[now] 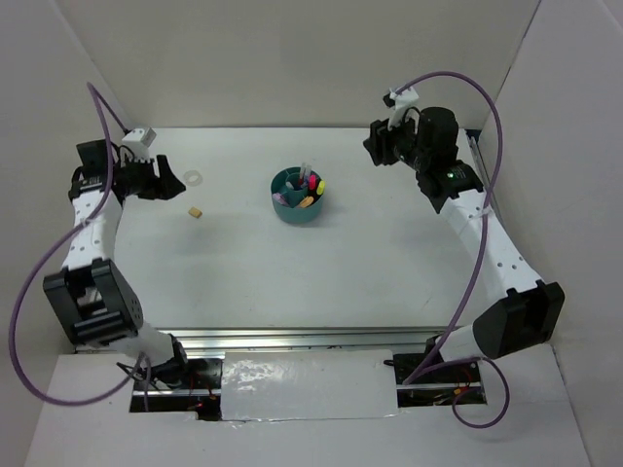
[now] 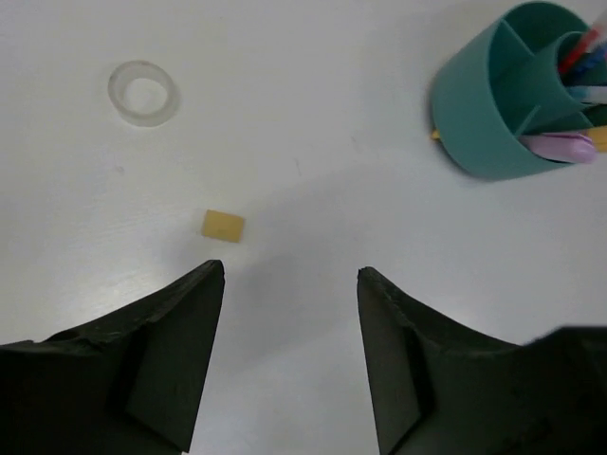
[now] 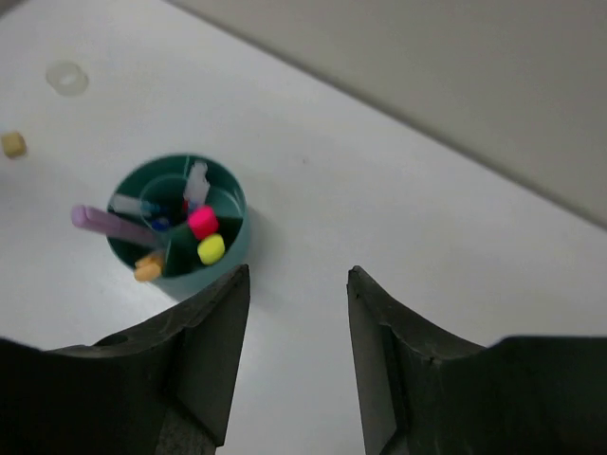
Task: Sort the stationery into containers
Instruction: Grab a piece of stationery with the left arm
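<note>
The teal organizer (image 1: 298, 196) stands upright on the white tabletop (image 1: 389, 253), about in the middle of it. Several pieces of the stationery are inside it. In the right wrist view a lilac stick (image 3: 104, 223) leans out over its rim, an orange stick (image 3: 147, 269) stands in an outer compartment, and a pink cap (image 3: 201, 222) and a yellow cap (image 3: 211, 248) stand side by side in another. Something blue (image 3: 159, 223) sits in or near the centre well; I cannot tell exactly which compartment.

Two pieces are outside the organizer, both to its left in the top view and well apart from it. The tan eraser (image 1: 196, 212) lies flat on the tabletop. The clear ring (image 1: 194, 178) lies a little farther back than the eraser, near it but not touching it.

The left gripper (image 1: 165, 178) is to the left of the organizer, just left of the ring and the eraser. Its jaws stand clearly apart and hold nothing; in its wrist view only bare tabletop shows between them.

The right gripper (image 1: 375, 151) is to the right of the organizer and somewhat behind it, raised above the tabletop. Its jaws are also apart, with nothing between them.
</note>
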You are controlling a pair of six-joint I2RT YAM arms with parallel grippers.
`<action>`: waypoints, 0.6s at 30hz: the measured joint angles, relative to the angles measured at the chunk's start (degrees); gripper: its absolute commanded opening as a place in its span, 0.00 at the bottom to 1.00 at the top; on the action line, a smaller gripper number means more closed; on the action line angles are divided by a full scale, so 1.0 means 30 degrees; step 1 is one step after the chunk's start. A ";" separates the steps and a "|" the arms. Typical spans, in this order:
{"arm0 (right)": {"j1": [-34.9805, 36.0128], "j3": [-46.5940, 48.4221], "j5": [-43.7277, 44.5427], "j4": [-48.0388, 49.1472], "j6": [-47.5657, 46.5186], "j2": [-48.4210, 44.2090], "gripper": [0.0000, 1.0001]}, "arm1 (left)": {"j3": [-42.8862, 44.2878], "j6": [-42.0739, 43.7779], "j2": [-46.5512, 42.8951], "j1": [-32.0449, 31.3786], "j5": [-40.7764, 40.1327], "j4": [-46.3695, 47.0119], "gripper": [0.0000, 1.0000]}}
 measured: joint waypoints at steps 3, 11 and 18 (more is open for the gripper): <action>-0.0576 0.0386 -0.0036 -0.2630 -0.0189 0.0699 0.52 | 0.2426 0.0896 0.3701 -0.0036 0.0015 0.0233 0.60; -0.1749 0.2244 -0.0590 -0.7614 0.0911 0.1836 0.60 | 0.9107 0.3606 1.0899 -0.0474 -0.0007 0.0452 0.49; -0.2703 0.2164 -0.0495 -0.8575 0.1188 0.1727 0.64 | 1.6349 0.6397 1.5038 -0.2368 -0.1253 -0.2040 0.50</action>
